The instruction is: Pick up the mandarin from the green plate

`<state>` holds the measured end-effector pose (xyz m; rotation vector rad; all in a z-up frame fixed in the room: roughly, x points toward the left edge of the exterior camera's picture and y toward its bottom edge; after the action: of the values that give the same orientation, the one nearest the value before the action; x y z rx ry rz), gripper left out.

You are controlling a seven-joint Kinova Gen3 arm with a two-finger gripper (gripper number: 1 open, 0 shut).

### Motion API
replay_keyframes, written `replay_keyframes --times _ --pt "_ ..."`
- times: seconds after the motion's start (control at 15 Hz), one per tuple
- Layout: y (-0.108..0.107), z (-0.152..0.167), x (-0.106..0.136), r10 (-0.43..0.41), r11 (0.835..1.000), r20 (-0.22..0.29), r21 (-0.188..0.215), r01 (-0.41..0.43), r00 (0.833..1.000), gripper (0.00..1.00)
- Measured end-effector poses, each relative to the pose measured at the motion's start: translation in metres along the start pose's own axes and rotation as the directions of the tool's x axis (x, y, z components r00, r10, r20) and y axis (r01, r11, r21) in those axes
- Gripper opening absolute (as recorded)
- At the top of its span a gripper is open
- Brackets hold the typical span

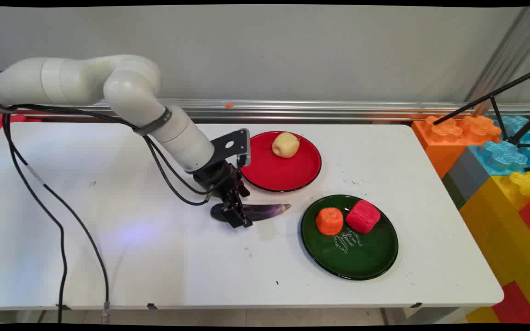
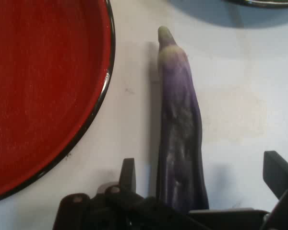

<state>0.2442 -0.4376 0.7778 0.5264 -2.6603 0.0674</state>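
Note:
A long purple eggplant lies on the white table, just in front of a red plate. My gripper is down at the eggplant's thick end and is open. One finger stands on each side of it. In the hand view the left finger is close to the eggplant and the right finger stands well apart from it. The eggplant's narrow tip points away from the hand. A yellow apple rests on the red plate.
A dark green plate to the right holds an orange piece and a red piece. Large coloured foam blocks and a black tripod stand beyond the table's right edge. Black cables hang at the left.

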Motion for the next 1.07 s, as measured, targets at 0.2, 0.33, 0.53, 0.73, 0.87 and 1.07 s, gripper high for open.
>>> replay_keyframes --times 0.2,0.33,0.53,0.73,0.87,1.07 --pt "0.004 -0.005 0.006 -0.026 1.000 -0.007 0.012 0.027 1.000 1.00" --pt "0.007 -0.009 0.012 -0.050 0.998 -0.013 0.023 0.050 0.999 1.00" --pt "0.014 -0.015 0.029 -0.099 0.994 -0.029 0.042 0.101 0.995 1.00" --pt "0.026 -0.021 0.048 -0.149 0.987 -0.048 0.053 0.152 0.988 1.00" --pt "0.036 -0.021 0.062 -0.174 0.983 -0.062 0.055 0.177 0.983 1.00" --pt "0.047 -0.019 0.076 -0.191 0.979 -0.078 0.052 0.195 0.979 1.00"
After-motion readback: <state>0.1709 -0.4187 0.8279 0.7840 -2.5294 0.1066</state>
